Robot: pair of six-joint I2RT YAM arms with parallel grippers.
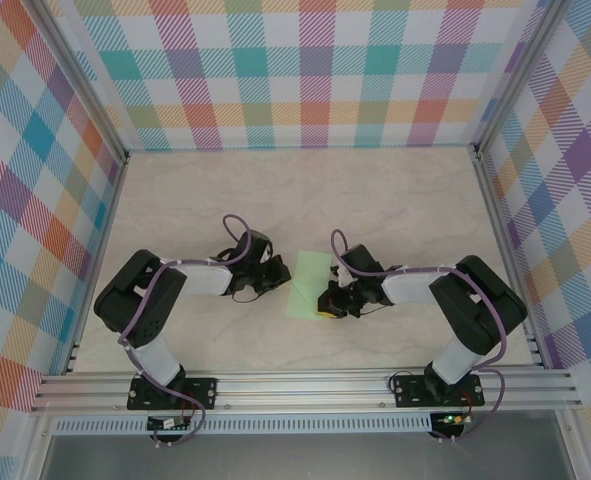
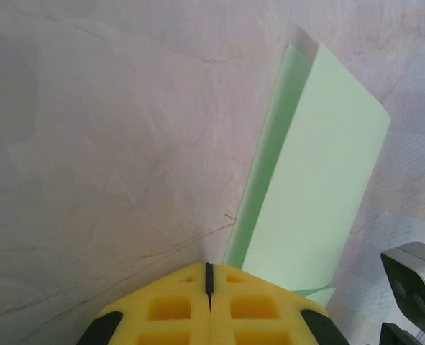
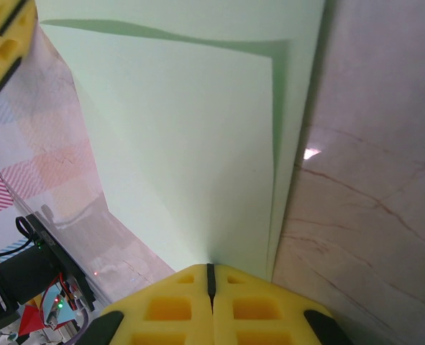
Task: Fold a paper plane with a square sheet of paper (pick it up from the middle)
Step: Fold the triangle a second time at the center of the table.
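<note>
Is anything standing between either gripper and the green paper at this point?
Nothing visible does. The square sheet of paper, partly folded, sits between the two shut grippers: right gripper closed on its edge, left gripper right beside it.

**Tally of the scene**

One square sheet of thin pale-green paper [image 1: 310, 283]. Two black robot arms: the left arm [image 1: 140, 300] and the right arm [image 1: 475, 300]. Two claws, the left claw [image 2: 209, 277] and the right claw [image 3: 211, 277], each with two yellow foam fingers [image 2: 169, 309]. One pale marble-patterned tabletop [image 1: 375, 200]. Three plaid walls [image 1: 295, 70]. One aluminium rail [image 1: 305, 385] along the near edge.
</note>
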